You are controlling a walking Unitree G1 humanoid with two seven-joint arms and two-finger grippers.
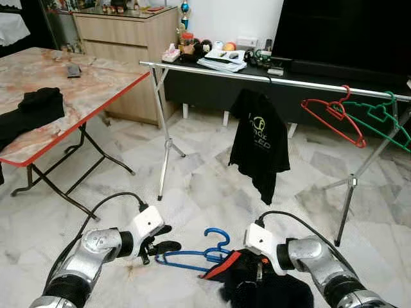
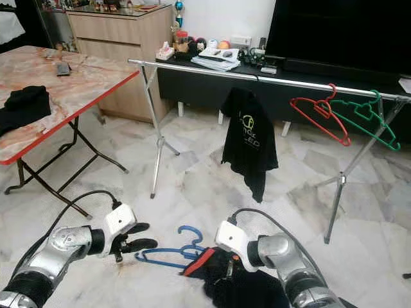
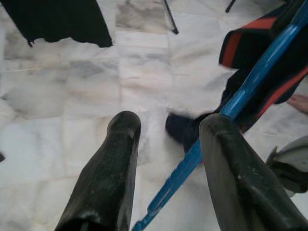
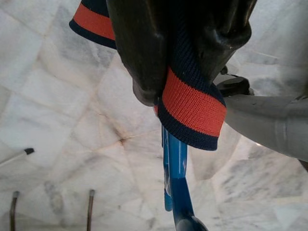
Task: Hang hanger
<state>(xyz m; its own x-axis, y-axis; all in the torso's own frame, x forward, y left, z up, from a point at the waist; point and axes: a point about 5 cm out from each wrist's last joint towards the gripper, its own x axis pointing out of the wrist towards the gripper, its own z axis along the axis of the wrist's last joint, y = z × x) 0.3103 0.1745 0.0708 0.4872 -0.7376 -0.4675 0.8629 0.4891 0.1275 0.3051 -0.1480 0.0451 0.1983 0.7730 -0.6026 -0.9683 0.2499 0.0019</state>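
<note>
Left eye view looks down on a marble floor (image 1: 205, 186) where both arms reach forward low. The blue hanger (image 1: 192, 253) hangs between them above the floor: the left gripper (image 1: 168, 246) sits at its left end, fingers (image 3: 108, 178) spread with the blue bar passing between them, not clenched on it. The right gripper (image 4: 185, 72) is clamped on the dark garment (image 1: 257, 282), pinching its navy collar with an orange stripe, with the hanger partly inside the cloth. Beyond them stands a metal clothes rail (image 1: 257, 76) carrying a black T-shirt (image 1: 258, 144), a red hanger (image 1: 334, 115) and a green hanger (image 1: 379, 119). At the robot's left a folding table (image 1: 96, 86) with a red edge holds black clothing (image 1: 29, 112) and a phone (image 1: 73, 70). Small items crowd the dark sideboard (image 1: 212, 80) behind the rail.
</note>
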